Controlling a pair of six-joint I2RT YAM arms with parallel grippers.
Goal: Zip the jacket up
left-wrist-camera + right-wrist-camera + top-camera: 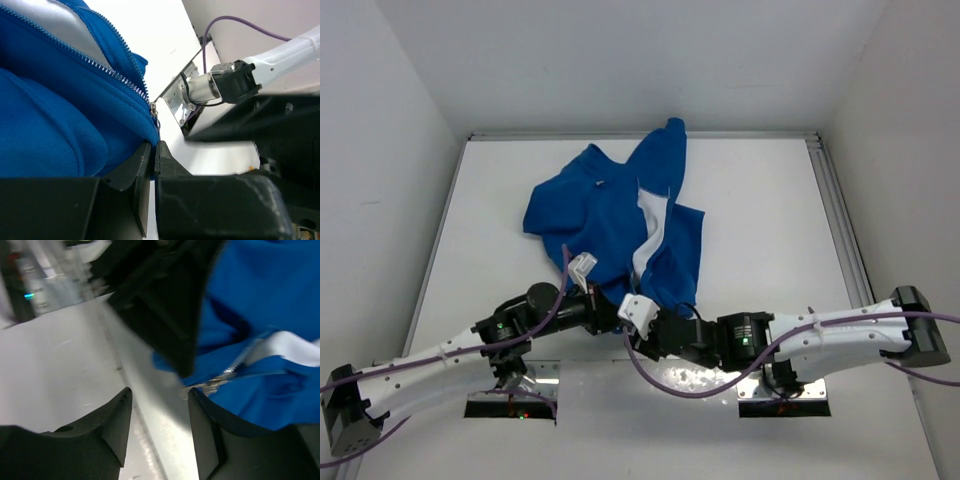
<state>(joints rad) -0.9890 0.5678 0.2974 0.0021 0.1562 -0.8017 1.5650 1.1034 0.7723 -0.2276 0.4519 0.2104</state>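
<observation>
Blue fleece jacket (610, 215) lies crumpled on white counter (770, 230), zipper (100, 65) undone, pale lining showing. Left fingers (144, 162) pinched shut on jacket hem at zipper's foot. Right fingers (120, 412) parted, empty, just beside zipper pull (220, 380).

One jacket (605, 215): royal-blue fleece, crumpled mid-counter (770, 260), sleeve flung toward the far edge; front parted, pale lining showing; silvery zipper (100, 63) undone.
</observation>
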